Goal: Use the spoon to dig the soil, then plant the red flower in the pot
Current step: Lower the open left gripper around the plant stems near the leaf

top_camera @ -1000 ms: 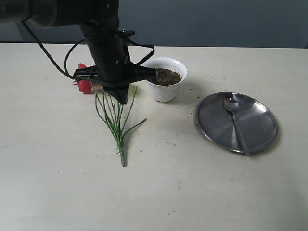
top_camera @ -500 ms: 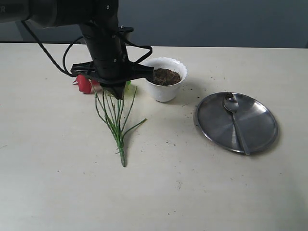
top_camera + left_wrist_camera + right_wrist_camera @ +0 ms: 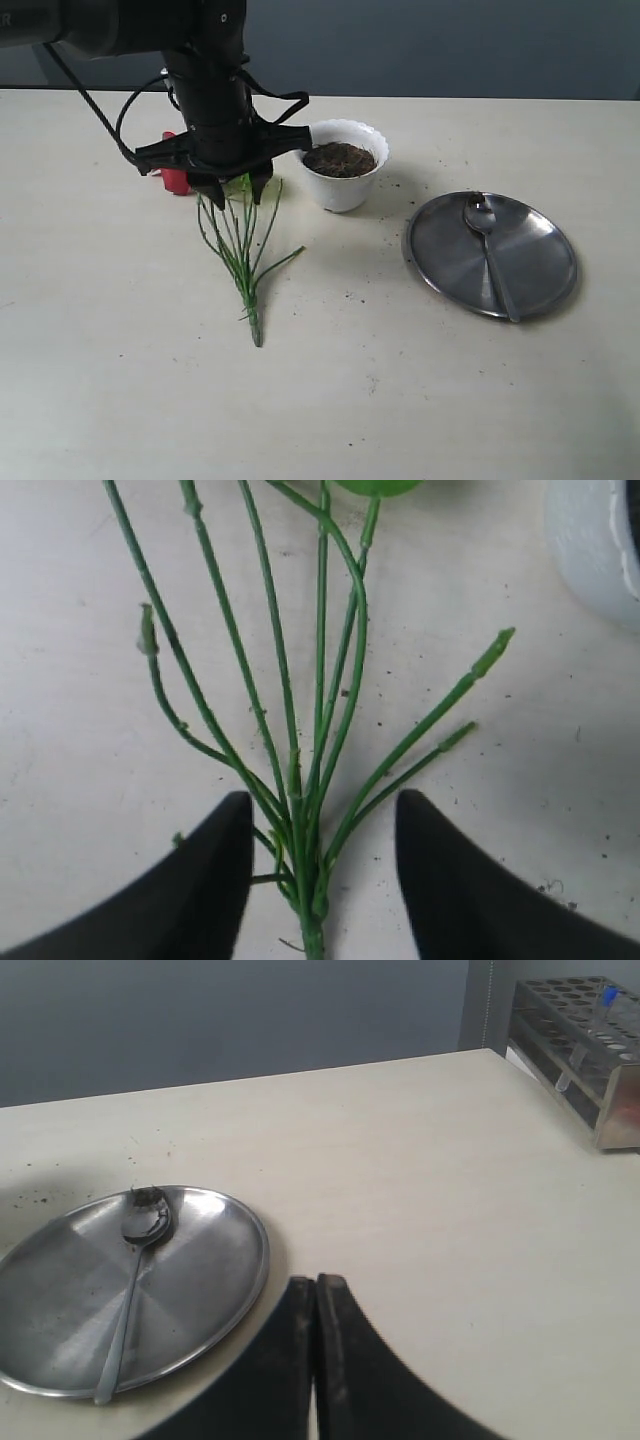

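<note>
The red flower lies flat on the table, its petals partly hidden behind my left arm and its green stems coming together toward the front. My left gripper hangs just above the upper stems, open. In the left wrist view the stems run between the two fingers of the left gripper without touching them. The white pot stands right of the flower with dark soil in it. The spoon lies on the steel plate. My right gripper is shut and empty, beside the plate and spoon.
Crumbs of soil are scattered on the table around the pot and plate. A test tube rack stands at the table's far corner in the right wrist view. The pot's wall shows at the edge of the left wrist view.
My left gripper has turned at the wrist and shifted slightly left over the flower's stems. Flower, pot, plate and spoon have not moved.
</note>
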